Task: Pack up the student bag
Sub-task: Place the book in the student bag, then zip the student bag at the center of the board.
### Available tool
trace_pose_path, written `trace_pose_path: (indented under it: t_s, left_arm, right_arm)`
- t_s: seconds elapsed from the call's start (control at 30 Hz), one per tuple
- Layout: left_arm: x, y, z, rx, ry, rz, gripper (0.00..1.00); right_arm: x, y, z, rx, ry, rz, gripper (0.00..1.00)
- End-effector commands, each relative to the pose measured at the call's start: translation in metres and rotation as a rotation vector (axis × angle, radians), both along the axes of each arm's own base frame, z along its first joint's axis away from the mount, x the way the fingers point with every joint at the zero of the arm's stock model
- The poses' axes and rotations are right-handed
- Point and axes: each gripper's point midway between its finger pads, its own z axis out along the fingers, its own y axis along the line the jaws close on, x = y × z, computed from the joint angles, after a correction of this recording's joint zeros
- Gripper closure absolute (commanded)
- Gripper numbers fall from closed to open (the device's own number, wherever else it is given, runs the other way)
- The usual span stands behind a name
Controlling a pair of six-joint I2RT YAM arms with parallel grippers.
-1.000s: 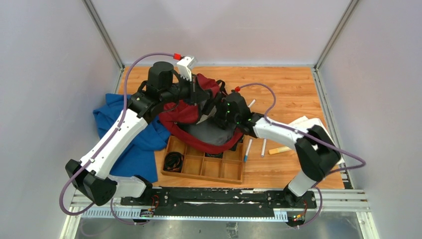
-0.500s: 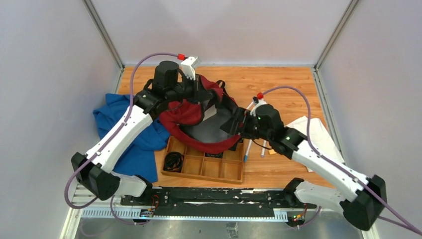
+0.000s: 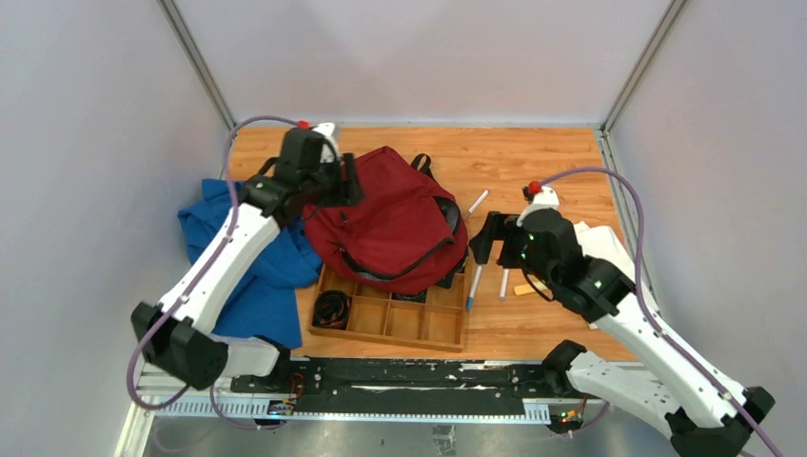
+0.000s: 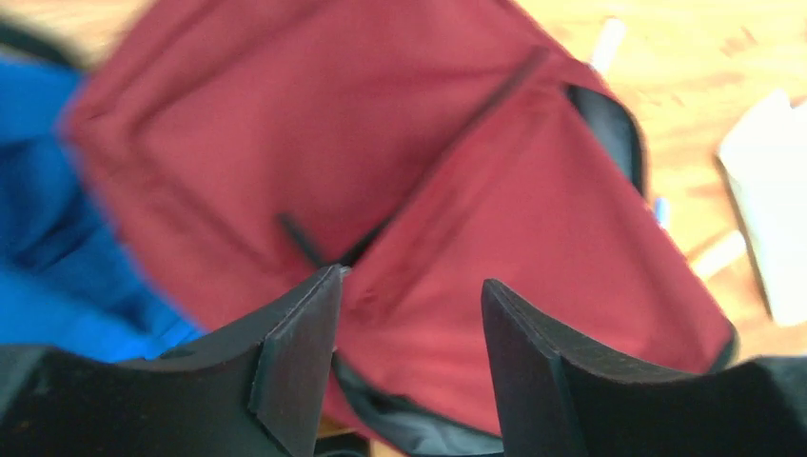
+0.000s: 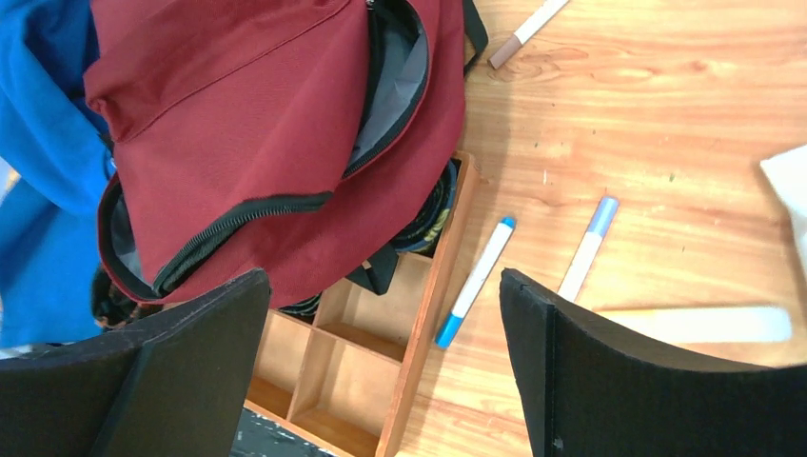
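The left pincer [image 4: 409,286] hovers over the far left part of the bag [image 3: 390,224], fingers spread with nothing between them. The right pincer [image 5: 383,276], also spread wide and empty, hangs just right of the bag above a blue-tipped pen [image 5: 473,283]. The bag lies mid-tabletop [image 3: 552,162], its zipper gaping onto grey lining, its near edge draped over the far side of the tray [image 3: 390,324] and its left side touching the blue cloth [image 3: 252,286].
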Motion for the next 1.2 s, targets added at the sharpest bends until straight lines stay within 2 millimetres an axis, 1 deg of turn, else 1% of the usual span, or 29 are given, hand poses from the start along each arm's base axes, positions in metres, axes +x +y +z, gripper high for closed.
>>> trace_pose_path:
  t_s: [0.0, 0.07, 0.13, 0.2, 0.27, 0.33, 0.4, 0.47, 0.57, 0.67, 0.8, 0.93, 1.07, 1.17]
  left_arm:
    - [-0.016, 0.08, -0.009, 0.053, 0.03, 0.34, 0.41]
    - [-0.026, 0.092, -0.025, 0.018, 0.079, 0.414, 0.48]
    - [-0.032, 0.1, -0.04, 0.017, 0.113, 0.45, 0.51]
    - [-0.033, 0.11, -0.052, 0.08, 0.11, 0.452, 0.5]
    - [-0.035, 0.117, -0.064, 0.125, 0.127, 0.427, 0.45]
    - [-0.036, 0.117, -0.074, 0.117, 0.171, 0.4, 0.42]
    - [-0.035, 0.117, -0.082, 0.082, 0.211, 0.417, 0.44]
    - [-0.031, 0.112, -0.084, 0.061, 0.212, 0.398, 0.45]
    - [-0.023, 0.099, -0.088, 0.052, 0.173, 0.28, 0.39]
    - [-0.018, 0.091, -0.099, 0.042, 0.187, 0.221, 0.37]
    - [-0.007, 0.077, -0.107, -0.05, 0.197, 0.228, 0.43]
    - [-0.007, 0.078, -0.121, -0.045, 0.254, 0.257, 0.47]
    - [-0.014, 0.088, -0.132, -0.015, 0.286, 0.325, 0.48]
    - [-0.019, 0.096, -0.137, -0.009, 0.296, 0.393, 0.5]
  right_arm:
    - [0.011, 0.02, 0.004, -0.099, -0.01, 0.125, 0.07]
    - [0.014, 0.033, 0.001, -0.097, 0.007, 0.16, 0.08]
    - [0.017, 0.043, -0.002, -0.089, 0.024, 0.185, 0.09]
    - [0.019, 0.05, -0.003, -0.08, 0.033, 0.2, 0.09]
    - [0.019, 0.054, -0.003, -0.074, 0.036, 0.213, 0.09]
    - [0.019, 0.054, -0.004, -0.077, 0.037, 0.216, 0.09]
    - [0.018, 0.053, -0.006, -0.08, 0.037, 0.217, 0.09]
    - [0.017, 0.052, -0.007, -0.08, 0.039, 0.217, 0.09]
    - [0.014, 0.052, -0.009, -0.073, 0.05, 0.218, 0.09]
    - [0.012, 0.054, -0.013, -0.061, 0.064, 0.222, 0.09]
    - [0.011, 0.056, -0.016, -0.055, 0.08, 0.227, 0.09]
    - [0.009, 0.054, -0.017, -0.05, 0.08, 0.223, 0.09]
    - [0.007, 0.051, -0.02, -0.049, 0.083, 0.212, 0.09]
    - [0.006, 0.051, -0.024, -0.049, 0.095, 0.213, 0.09]
